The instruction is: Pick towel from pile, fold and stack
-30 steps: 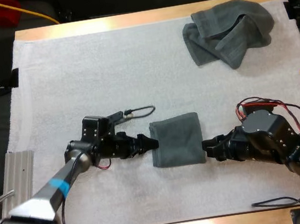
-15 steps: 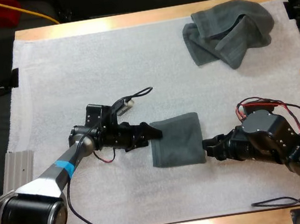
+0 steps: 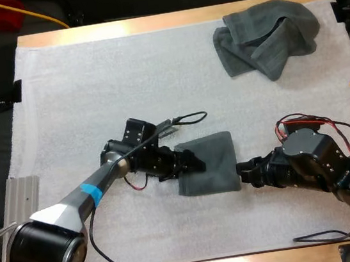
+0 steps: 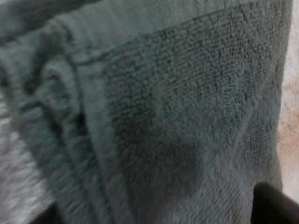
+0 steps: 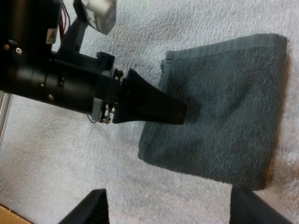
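Note:
A folded dark grey-green towel [image 3: 214, 161] [image 4: 187, 93] [image 5: 229, 102] lies flat on the white mat [image 3: 92, 90], right of centre. My left gripper [image 3: 197, 165] [image 5: 180, 114] reaches in from the left, and its tip lies over the towel's left part. My right gripper [image 3: 241, 175] [image 5: 167, 193] is held high beyond the towel's right edge. It is open, with its fingers wide apart and clear of the cloth. A crumpled towel [image 3: 266, 35] of the same colour sits at the mat's far right corner.
A ribbed metal rail [image 3: 23, 202] lies along the mat's near left edge. The wooden table edge [image 3: 148, 23] runs along the far side. Bare mat stretches across the left and far middle.
My left gripper has moved right, from the folded towel's left edge to over its left part, and its wrist has rolled. The right arm and both towels have stayed put.

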Motion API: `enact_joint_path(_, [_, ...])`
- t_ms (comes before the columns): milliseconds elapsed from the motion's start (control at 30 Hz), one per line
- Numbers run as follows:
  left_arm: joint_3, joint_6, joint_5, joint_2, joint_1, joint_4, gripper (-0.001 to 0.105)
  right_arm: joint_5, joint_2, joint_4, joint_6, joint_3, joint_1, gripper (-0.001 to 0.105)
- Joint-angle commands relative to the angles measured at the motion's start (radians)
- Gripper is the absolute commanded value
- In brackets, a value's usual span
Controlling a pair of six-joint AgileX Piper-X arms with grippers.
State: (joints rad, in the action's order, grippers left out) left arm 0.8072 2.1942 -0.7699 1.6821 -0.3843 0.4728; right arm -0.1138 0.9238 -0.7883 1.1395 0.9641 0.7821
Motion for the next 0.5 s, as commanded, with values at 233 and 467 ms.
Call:
enact_joint_path(233, [0.003, 0.007, -0.021, 0.009, -0.014, 0.003, 0.067, -0.003, -0.007, -0.009, 0.001, 0.002, 0.002, 0.054])
enact_joint_path(467, [0.003, 0.007, -0.046, 0.012, -0.014, -0.005, 0.034, -0.003, -0.007, -0.009, 0.001, 0.002, 0.002, 0.054])
